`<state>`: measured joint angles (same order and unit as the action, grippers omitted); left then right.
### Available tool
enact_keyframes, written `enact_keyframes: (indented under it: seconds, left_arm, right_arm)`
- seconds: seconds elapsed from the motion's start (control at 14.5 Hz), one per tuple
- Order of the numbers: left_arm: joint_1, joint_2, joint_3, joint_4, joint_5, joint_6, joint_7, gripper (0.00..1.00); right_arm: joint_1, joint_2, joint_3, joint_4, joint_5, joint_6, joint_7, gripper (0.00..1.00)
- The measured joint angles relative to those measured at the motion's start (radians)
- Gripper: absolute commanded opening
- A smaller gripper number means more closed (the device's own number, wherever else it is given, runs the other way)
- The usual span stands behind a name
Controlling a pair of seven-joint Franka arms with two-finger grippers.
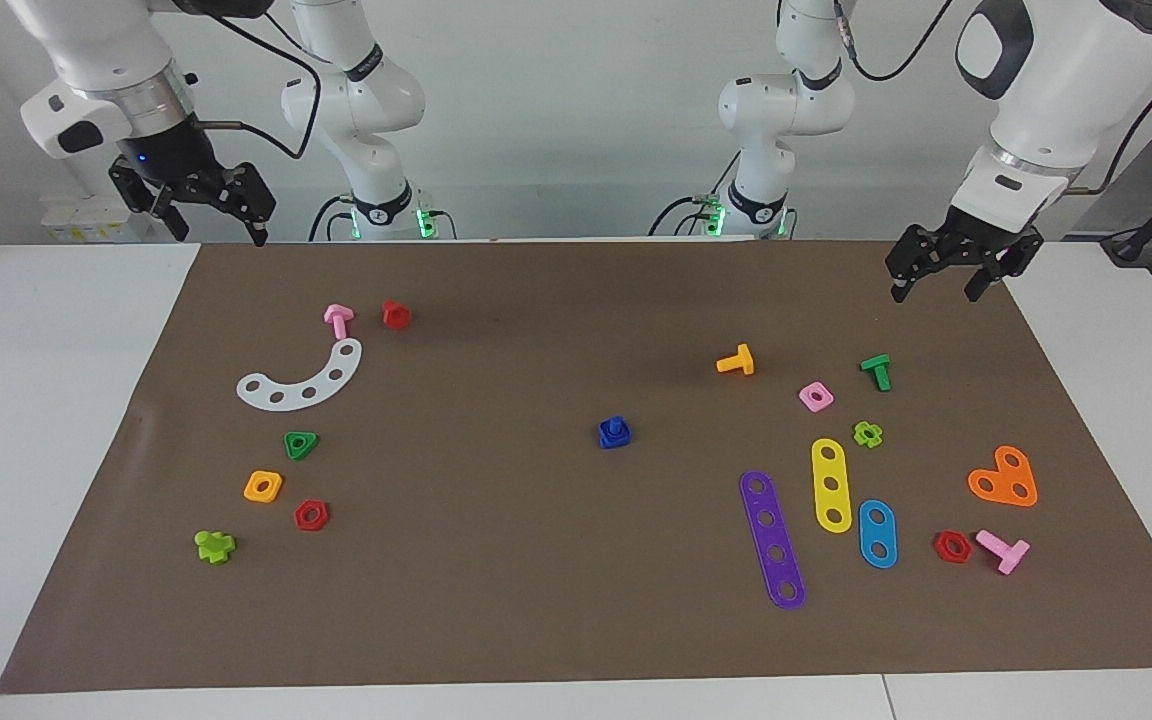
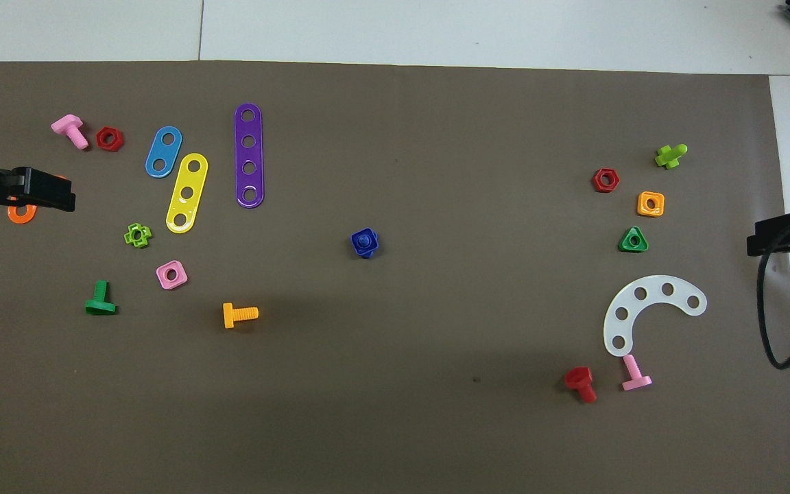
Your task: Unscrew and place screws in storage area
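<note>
A: Where is the blue bolt [image 1: 614, 431]?

B: Middle of the frame in both views, alone on the brown mat [image 1: 496, 600], threaded into a blue square nut, stem up.

A: And the storage patch?

B: Around the white curved strip [image 1: 302, 377], left of the facing view, with the green nut [image 1: 301, 444], orange nut [image 1: 263, 486] and red nut [image 1: 311, 514] below it.

A: The grippers?

B: Both wait raised. The left gripper [image 1: 939, 278] hangs at the upper right of the facing view, the right gripper [image 1: 206, 215] at the upper left. Each has its fingers apart and empty.

A: How will the bolt handle?

B: Light, stiff plastic, I judge, and probably slick. Pinch the nut's flat sides with one gripper, and twist the stem with the other.
</note>
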<state>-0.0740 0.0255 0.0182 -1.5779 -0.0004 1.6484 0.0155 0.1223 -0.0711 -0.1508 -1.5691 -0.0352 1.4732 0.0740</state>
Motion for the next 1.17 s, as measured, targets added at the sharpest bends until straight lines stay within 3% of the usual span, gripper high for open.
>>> enact_keyframes:
  seconds: [0.48, 0.76, 1.17]
  left_arm:
    - [-0.004, -0.004, -0.006, -0.018, -0.002, -0.004, 0.003, 1.0]
    - [-0.079, 0.0, -0.011, -0.053, -0.017, 0.016, -0.056, 1.0]
    - [-0.291, 0.15, -0.018, -0.074, -0.053, 0.24, -0.367, 0.98]
  right_arm:
    - [0.0, 0.0, 0.0, 0.0, 0.0, 0.0, 0.0, 1.0]
    - [0.0, 0.0, 0.0, 0.0, 0.0, 0.0, 0.0, 1.0]
    - [0.0, 0.0, 0.0, 0.0, 0.0, 0.0, 0.0, 1.0]
